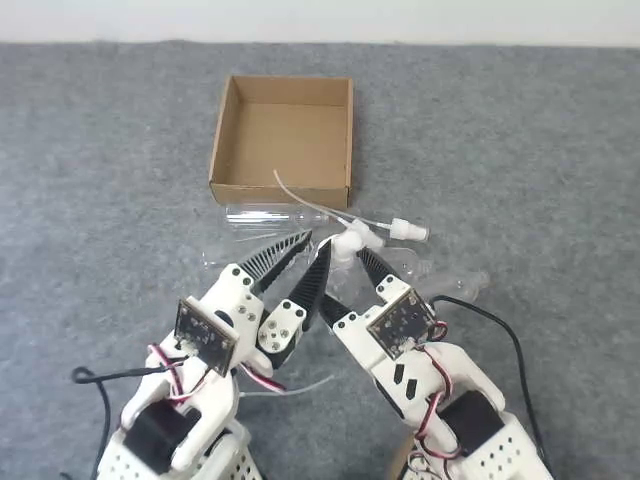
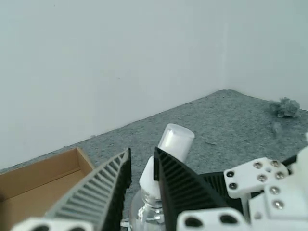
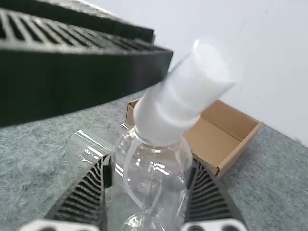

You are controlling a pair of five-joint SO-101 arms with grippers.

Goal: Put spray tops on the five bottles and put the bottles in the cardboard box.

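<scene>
My right gripper is shut on a clear bottle, holding it upright. A white spray top sits tilted on its neck. My left gripper is nearly shut just beside that top, with one finger in front of it and nothing between the two. The cardboard box stands open behind them. Another clear bottle lies in front of the box. A loose spray top with a long tube lies to the right of it.
More clear bottles lie on the grey carpet right of my right gripper. A thin loose tube lies between the two arm bases. Open carpet stretches to both sides of the box.
</scene>
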